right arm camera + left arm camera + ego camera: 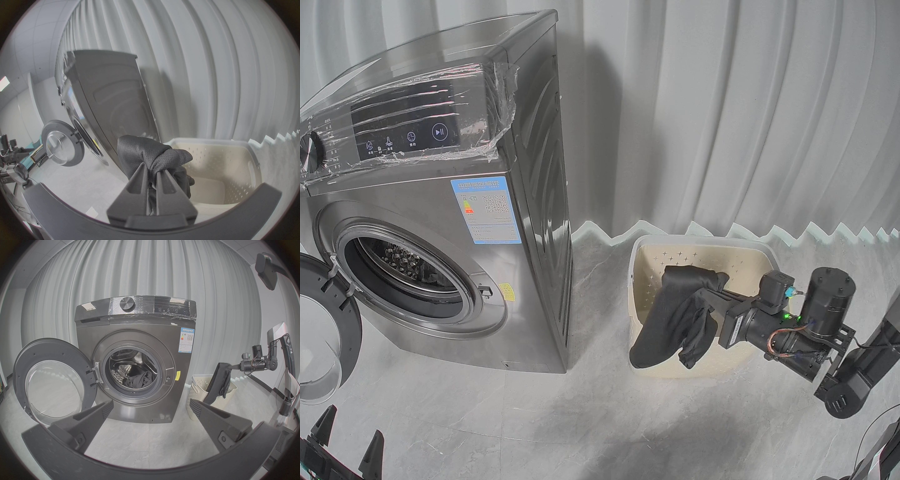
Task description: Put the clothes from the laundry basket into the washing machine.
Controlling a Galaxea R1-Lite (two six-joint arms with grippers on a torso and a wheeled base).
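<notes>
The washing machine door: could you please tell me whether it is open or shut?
Open: the door stands wide on its hinge, clear of the drum opening, with dark clothing lying inside.

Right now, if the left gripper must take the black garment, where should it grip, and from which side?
Likely the black garment at its loose lower end, approached from the washing machine side: the right gripper pinches its top, and that end droops over the laundry basket rim.

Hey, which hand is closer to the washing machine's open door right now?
Left. The left hand sits open, low in front of the open door. The right hand is farther off, over the laundry basket, shut on a black garment.
</notes>
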